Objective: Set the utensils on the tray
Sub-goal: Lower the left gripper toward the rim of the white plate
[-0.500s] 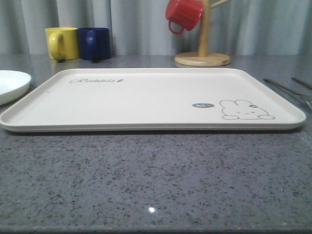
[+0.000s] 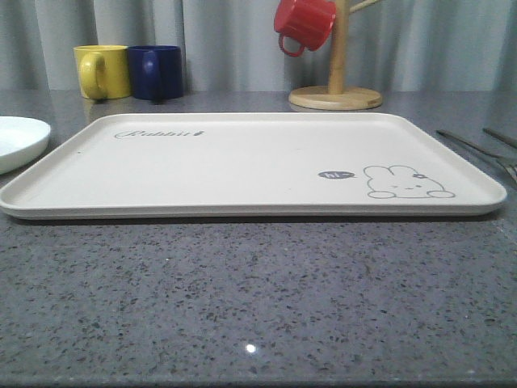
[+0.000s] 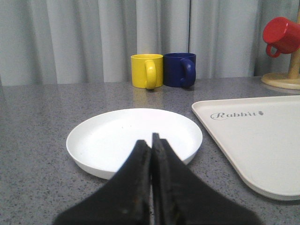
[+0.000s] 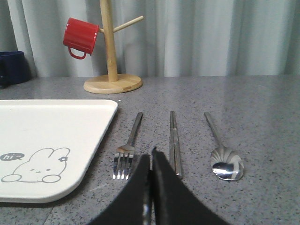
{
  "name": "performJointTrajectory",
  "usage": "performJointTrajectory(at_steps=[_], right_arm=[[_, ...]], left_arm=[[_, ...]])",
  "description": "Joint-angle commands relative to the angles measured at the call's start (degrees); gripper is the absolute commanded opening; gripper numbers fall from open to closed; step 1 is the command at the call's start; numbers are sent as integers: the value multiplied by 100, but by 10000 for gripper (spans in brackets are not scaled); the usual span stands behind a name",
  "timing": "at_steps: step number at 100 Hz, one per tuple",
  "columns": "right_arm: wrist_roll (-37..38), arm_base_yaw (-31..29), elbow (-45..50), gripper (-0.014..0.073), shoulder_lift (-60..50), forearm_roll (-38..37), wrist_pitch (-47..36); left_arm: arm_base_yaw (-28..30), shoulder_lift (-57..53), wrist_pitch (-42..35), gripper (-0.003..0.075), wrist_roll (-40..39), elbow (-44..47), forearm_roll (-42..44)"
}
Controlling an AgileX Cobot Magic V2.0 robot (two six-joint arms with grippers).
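Cutlery waits beside the cream rectangular rabbit tray [image 4: 51, 140]: shiny silver metal fork [image 4: 127, 149], flat metal chopsticks [image 4: 175, 143], spoon [image 4: 224, 154]. Thin, stiff, slippery, I'd say, so pinch mid-handle. Left gripper [image 3: 151, 140] and right gripper [image 4: 151, 157] both clenched, empty.

plate [image 2: 20, 139] cut off, tool [image 3: 151, 152] hiding rim

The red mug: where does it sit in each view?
Front view: the red mug hangs at top centre, on the wooden mug stand.
Left wrist view: upper right corner, beside the stand.
Right wrist view: upper left, on the stand's peg.
Shared landmark: the tray.
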Motion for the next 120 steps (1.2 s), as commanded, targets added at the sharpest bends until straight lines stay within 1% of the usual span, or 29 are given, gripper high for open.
performJointTrajectory(at_steps=[1,23,44,54,66,82,99,120], right_arm=[[-43,-26,19,-69,-118,-4,-498],[-43,-26,19,-69,-118,-4,-498],[-43,-26,19,-69,-118,-4,-498],[-43,-26,19,-69,-118,-4,-498],[-43,-26,19,-69,-118,-4,-498],[-43,-26,19,-69,-118,-4,-498],[-43,-26,19,-69,-118,-4,-498],[-43,-26,19,-69,-118,-4,-498]], left_arm=[[18,-101,-201,-19,-46,-278,-249],[18,483,583,-19,-46,-1374,-288],[18,1723,2024,-19,-46,-2897,0],[18,2390,2717,-19,-46,-3650,0],[18,3174,3293,-19,-46,-4341,0],[18,3894,3459,-19,-46,-4782,0],[18,4385,3420,-19,-46,-4807,0],[18,4647,3500,-13,-46,-4807,0]])
